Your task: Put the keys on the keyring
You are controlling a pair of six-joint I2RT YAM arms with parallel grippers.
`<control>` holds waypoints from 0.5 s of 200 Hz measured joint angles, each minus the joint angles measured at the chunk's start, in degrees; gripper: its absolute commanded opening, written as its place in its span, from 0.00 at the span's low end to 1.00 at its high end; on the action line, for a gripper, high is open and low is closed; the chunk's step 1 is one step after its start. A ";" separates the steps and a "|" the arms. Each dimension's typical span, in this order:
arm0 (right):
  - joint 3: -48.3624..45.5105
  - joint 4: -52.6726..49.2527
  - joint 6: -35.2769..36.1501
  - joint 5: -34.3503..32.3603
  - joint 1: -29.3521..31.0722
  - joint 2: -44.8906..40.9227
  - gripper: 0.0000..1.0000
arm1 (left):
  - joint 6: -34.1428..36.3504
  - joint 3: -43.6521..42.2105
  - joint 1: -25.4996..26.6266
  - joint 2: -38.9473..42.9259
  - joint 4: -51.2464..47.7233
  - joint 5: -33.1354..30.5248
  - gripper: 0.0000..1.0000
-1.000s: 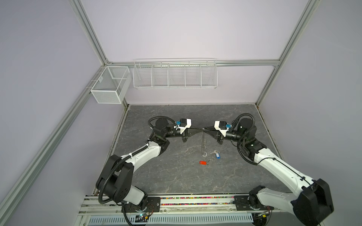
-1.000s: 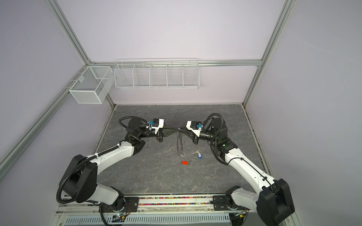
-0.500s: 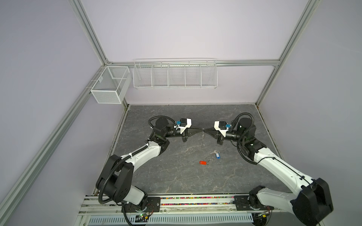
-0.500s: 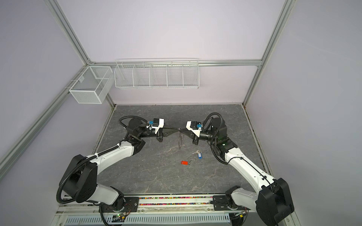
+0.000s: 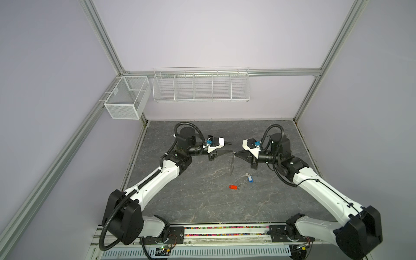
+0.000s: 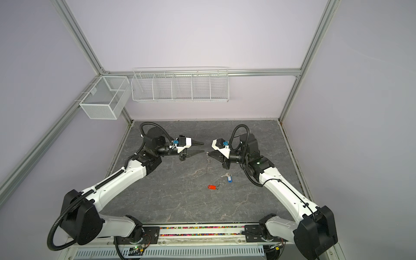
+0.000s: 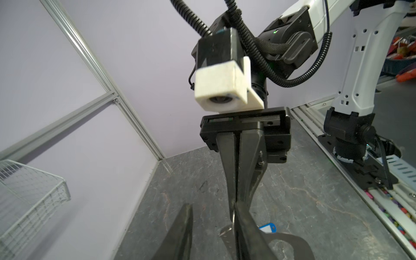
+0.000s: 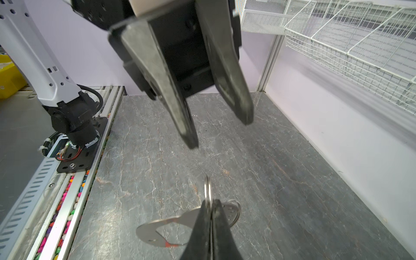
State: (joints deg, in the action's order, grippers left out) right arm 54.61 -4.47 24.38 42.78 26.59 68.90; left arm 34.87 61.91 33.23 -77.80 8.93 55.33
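The keyring [image 5: 232,164] is a flat tan-grey holder hanging edge-on from a metal ring [image 8: 207,189]. My right gripper [image 8: 210,202] is shut on that ring, above the grey table in both top views [image 6: 207,153]. The holder's oblong cutout [image 8: 171,234] shows in the right wrist view. My left gripper [image 5: 231,147] faces it, open and empty, with its fingertips [image 8: 192,141] a short way from the ring. The keys lie on the table below: one with a blue tag [image 5: 249,179], one with a red-orange tag [image 5: 233,187].
A white wire rack [image 5: 201,85] hangs on the back wall, and a mesh basket [image 5: 126,99] on the left frame. The table's front rail [image 5: 225,229] carries both arm bases. Bare table lies left of the keys.
My left gripper has opened and let go of the keyring. The keyring now hangs from my right gripper alone. The keys have not moved.
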 measured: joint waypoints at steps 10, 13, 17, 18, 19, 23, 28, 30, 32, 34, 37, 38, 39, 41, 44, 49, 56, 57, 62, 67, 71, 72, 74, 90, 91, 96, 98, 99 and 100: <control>0.94 -1.77 0.46 -0.15 -0.07 0.28 0.07 | 3.32 1.81 0.26 0.81 -4.31 -0.81 0.28; 1.18 -2.23 0.59 -0.15 -0.09 0.35 0.07 | 4.37 2.49 0.42 0.98 -5.97 -1.22 0.28; 1.49 -2.80 0.76 -0.20 -0.11 0.46 0.07 | 5.62 3.13 0.59 1.09 -7.50 -1.57 0.28; 1.60 -3.04 0.85 -0.20 -0.11 0.50 0.07 | 5.86 3.26 0.63 1.09 -7.82 -1.66 0.28; 1.66 -3.15 0.87 -0.22 -0.11 0.50 0.07 | 6.05 3.39 0.66 1.09 -8.15 -1.75 0.28; 1.92 -3.80 1.03 -0.28 -0.15 0.59 0.07 | 7.28 4.09 0.92 1.09 -9.88 -2.10 0.28; 2.19 -4.44 1.20 -0.35 -0.17 0.70 0.07 | 8.74 4.98 1.29 1.03 -12.22 -2.84 0.28; 2.32 -4.81 1.27 -0.35 -0.22 0.74 0.07 | 9.33 5.22 1.42 0.96 -12.85 -3.06 0.28; 2.40 -5.01 1.36 -0.33 -0.22 0.79 0.07 | 10.05 5.62 1.66 0.85 -13.99 -3.39 0.28; 2.54 -5.33 1.40 -0.35 -0.22 0.85 0.07 | 10.45 5.88 1.81 0.81 -14.62 -3.61 0.29; 2.71 -5.68 1.49 -0.35 -0.24 1.01 0.07 | 11.50 6.40 2.10 0.63 -16.06 -4.04 0.29; 2.75 -5.77 1.53 -0.35 -0.24 1.03 0.07 | 11.69 6.51 2.21 0.57 -16.39 -4.17 0.29; 2.86 -6.01 1.60 -0.37 -0.24 1.11 0.07 | 11.91 6.64 2.29 0.55 -16.72 -4.31 0.29; 2.95 -6.19 1.60 -0.37 -0.24 1.16 0.07 | 12.59 7.08 2.56 0.42 -17.94 -4.70 0.29; 3.19 -6.64 1.73 -0.37 -0.24 1.38 0.07 | 13.35 7.48 2.91 0.17 -18.97 -5.05 0.30; 3.43 -7.21 1.81 -0.37 -0.24 1.57 0.07 | 14.49 8.22 3.45 -0.15 -20.90 -5.73 0.30; 3.69 -7.80 1.92 -0.37 -0.24 1.88 0.07 | 15.98 9.40 4.17 -0.81 -23.58 -6.69 0.30; 3.69 -7.91 1.99 -0.39 -0.24 1.95 0.07 | 16.15 9.51 4.26 -0.90 -23.87 -6.75 0.29; 3.78 -8.22 2.05 -0.39 -0.24 2.05 0.07 | 17.31 10.47 4.76 -1.44 -25.86 -7.63 0.29; 3.80 -8.55 2.19 -0.37 -0.26 2.21 0.07 | 18.25 11.19 5.20 -1.97 -27.28 -8.33 0.29; 3.80 -8.72 2.23 -0.37 -0.26 2.27 0.07 | 19.04 11.80 5.60 -2.38 -28.59 -9.07 0.29; 3.80 -8.85 2.25 -0.39 -0.26 2.29 0.07 | 19.17 11.89 5.66 -2.45 -28.83 -9.20 0.29; 3.80 -8.92 2.25 -0.39 -0.26 2.32 0.07 | 19.43 12.07 5.79 -2.58 -29.24 -9.46 0.29; 3.80 -9.90 2.40 -0.37 -0.26 2.45 0.07 | 21.62 13.35 6.67 -3.52 -33.18 -11.89 0.29; 3.80 -9.90 2.43 -0.35 -0.26 2.45 0.07 | 21.68 13.40 6.69 -3.54 -33.35 -11.98 0.29; 3.82 -10.10 2.45 -0.35 -0.26 2.45 0.07 | 22.14 13.66 6.91 -3.69 -34.32 -12.61 0.29; 3.82 -10.16 2.47 -0.35 -0.26 2.45 0.07 | 22.40 13.77 6.99 -3.78 -34.69 -12.94 0.29; 3.82 -10.21 2.47 -0.33 -0.26 2.45 0.07 | 22.45 13.79 7.04 -3.80 -34.84 -13.05 0.29; 3.82 -10.23 2.47 -0.33 -0.26 2.45 0.07 | 22.51 13.84 7.06 -3.82 -34.99 -13.16 0.29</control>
State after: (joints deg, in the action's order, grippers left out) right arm 58.43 -14.70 26.85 42.46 26.33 71.35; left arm 57.39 75.75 40.29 -81.62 -26.06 42.17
